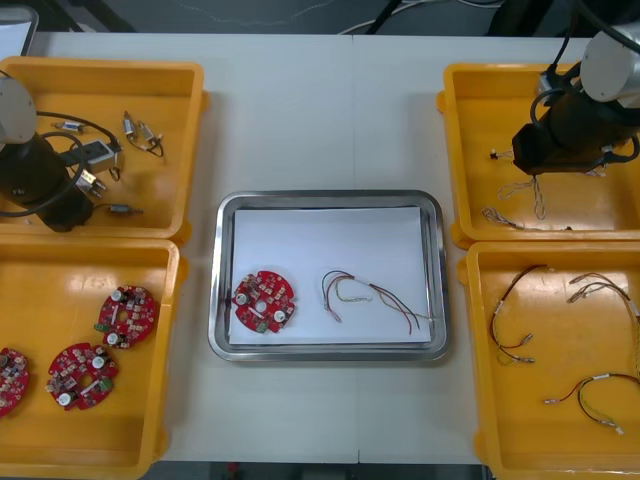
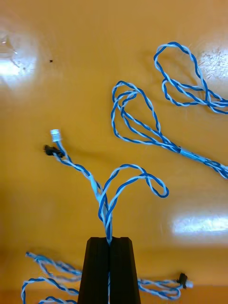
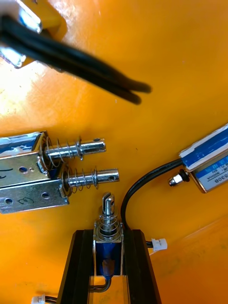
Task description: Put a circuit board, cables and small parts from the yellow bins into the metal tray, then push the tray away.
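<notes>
My left hand is clamped on a small metal part down in the far left yellow bin. My right hand pinches a twisted blue and white cable over the far right bin. The metal tray on the table holds a circuit board and a thin cable.

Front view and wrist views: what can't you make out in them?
Front view: the left arm covers the left gripper in the far left bin; the right arm covers the right gripper in the far right bin.
Front view: a board is cut by the left edge.
Right wrist view: a cable runs off the edge.
Left wrist view: a black cable is blurred.
</notes>
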Motion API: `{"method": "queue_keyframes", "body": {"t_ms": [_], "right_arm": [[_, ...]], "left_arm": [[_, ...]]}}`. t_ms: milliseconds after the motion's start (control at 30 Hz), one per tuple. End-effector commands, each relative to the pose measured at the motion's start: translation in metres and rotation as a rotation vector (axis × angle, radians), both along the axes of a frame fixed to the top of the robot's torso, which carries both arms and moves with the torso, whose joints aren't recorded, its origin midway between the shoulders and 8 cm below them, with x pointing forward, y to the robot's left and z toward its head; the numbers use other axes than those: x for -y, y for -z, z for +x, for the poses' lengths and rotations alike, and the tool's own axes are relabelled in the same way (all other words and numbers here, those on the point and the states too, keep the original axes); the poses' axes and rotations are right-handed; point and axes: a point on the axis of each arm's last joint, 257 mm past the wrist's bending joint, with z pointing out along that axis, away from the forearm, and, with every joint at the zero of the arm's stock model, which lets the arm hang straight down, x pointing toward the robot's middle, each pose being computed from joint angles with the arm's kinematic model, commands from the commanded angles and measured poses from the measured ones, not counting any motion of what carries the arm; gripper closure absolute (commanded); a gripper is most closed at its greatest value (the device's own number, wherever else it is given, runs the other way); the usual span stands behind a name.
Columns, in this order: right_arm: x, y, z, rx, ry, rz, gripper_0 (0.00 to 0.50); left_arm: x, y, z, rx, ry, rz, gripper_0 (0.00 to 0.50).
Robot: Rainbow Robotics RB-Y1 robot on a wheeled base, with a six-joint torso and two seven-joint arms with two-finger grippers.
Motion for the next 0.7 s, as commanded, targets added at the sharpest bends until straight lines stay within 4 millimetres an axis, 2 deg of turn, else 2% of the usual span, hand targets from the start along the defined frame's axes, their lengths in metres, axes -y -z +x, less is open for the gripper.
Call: {"method": "queue_keyframes", "body": {"t_ms": [33, 367, 500, 700], "right_arm": [[0.012, -0.063, 0.0, 0.066, -0.039, -0.003, 0.5], [0.007, -0.091, -0.038, 0.003, -0.082, -0.016, 0.5], [0.0, -0.1, -0.047, 0.001, -0.101, -0.014, 0.5], [-0.023, -0.113, -0.044, 0.058, -0.148, -0.007, 0.5]], "left_arm": [[0.014, -0.012, 0.005, 0.04, -0.066, -0.053, 0.5], [0.022, -0.042, 0.005, 0.071, -0.088, -0.1, 0.5], [0.026, -0.053, 0.006, 0.086, -0.092, -0.122, 0.5], [0.037, -0.072, 0.007, 0.105, -0.089, -0.151, 0.5]]}}
